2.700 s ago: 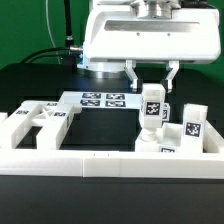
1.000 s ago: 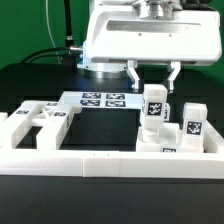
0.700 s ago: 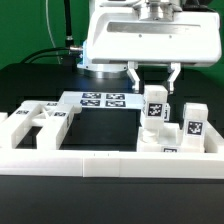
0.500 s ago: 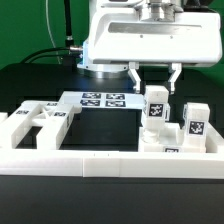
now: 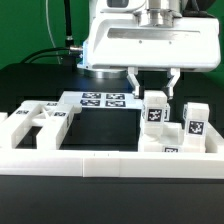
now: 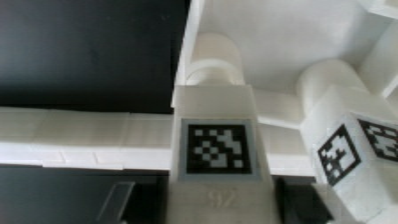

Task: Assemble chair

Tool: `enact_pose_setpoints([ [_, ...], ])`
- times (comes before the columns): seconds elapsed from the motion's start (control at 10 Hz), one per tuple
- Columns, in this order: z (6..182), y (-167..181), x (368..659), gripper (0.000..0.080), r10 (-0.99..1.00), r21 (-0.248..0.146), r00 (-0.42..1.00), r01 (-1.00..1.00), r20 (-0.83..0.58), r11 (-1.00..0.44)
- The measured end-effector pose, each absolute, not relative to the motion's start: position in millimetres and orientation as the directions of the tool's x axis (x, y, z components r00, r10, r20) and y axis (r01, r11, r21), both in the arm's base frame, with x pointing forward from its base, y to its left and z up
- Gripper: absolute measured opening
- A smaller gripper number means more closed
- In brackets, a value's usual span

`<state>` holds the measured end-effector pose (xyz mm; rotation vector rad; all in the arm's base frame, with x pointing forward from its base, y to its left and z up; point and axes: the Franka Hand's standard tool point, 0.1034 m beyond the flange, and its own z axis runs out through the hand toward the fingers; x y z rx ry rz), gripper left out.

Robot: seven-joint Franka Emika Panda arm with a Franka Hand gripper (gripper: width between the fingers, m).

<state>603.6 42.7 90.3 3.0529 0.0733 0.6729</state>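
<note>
A short white square post point(image 5: 155, 112) with a black-and-white tag stands upright at the exterior view's right. My gripper point(image 5: 154, 88) comes down from above, one finger point(image 5: 133, 79) on each side of the post's top, shut on it. The foot of the post sits among other white chair pieces point(image 5: 166, 146), and a second tagged post point(image 5: 192, 120) stands just to its right. In the wrist view the held post point(image 6: 221, 130) fills the middle between my gripper's point(image 6: 210, 200) fingers point(image 6: 121, 198). The tagged neighbour point(image 6: 356, 145) lies close beside it.
A slotted white chair panel point(image 5: 35, 125) lies at the exterior view's left. The marker board point(image 5: 103, 99) lies flat at the back. A long low white border rail point(image 5: 90, 160) runs along the front. Black table point(image 5: 100, 125) shows between them.
The gripper and the post in it have shifted a little lower. The jaws have kept the same width.
</note>
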Motion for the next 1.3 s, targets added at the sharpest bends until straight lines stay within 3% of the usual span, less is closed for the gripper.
enact_pose_setpoints([
  [0.3,85.2,43,602,0.0285,0.054,0.027,0.909,0.047,0.413,-0.999],
  [0.4,85.1,43,602,0.0365,0.054,0.027,0.909,0.047,0.413,-0.999],
  [0.5,84.9,43,602,0.0365,0.054,0.027,0.909,0.047,0.412,-0.999],
  [0.7,85.7,43,602,0.0602,0.055,0.027,0.909,0.048,0.413,-0.999],
  [1.2,108.5,20,620,0.0648,0.104,0.052,0.905,0.091,0.413,-0.995],
  [1.3,106.5,21,619,0.0648,0.103,0.050,0.906,0.090,0.410,-0.995],
])
